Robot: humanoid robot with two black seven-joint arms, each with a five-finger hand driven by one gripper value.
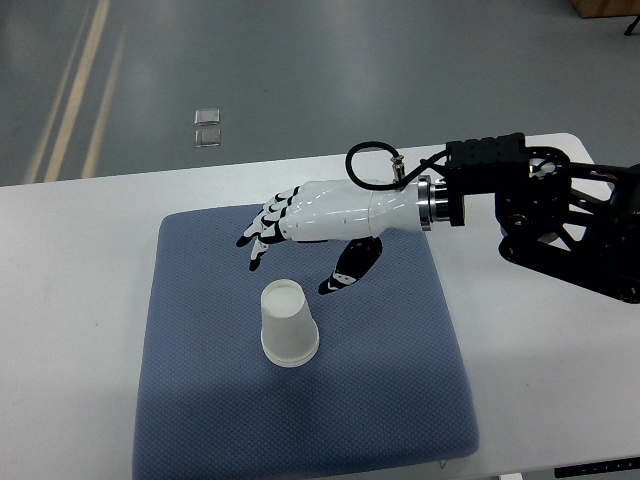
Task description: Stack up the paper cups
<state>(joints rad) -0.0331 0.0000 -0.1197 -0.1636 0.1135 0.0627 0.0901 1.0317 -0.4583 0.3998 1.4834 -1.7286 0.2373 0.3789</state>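
- White paper cup point(288, 325) stands inverted on blue mat point(220, 400), wider rim down.
- Right hand point(310, 225) hovers above it, fingers point(262, 228) spread, empty.

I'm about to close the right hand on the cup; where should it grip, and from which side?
Probably the sidewall, just below the closed base. The paper cup stands upside down on the blue mat, wide rim downward. The right hand, open, hovers just behind it, so come down from the far side, fingers wrapping the taper.

text: none readable | labels: none | brands: none | numbers: none
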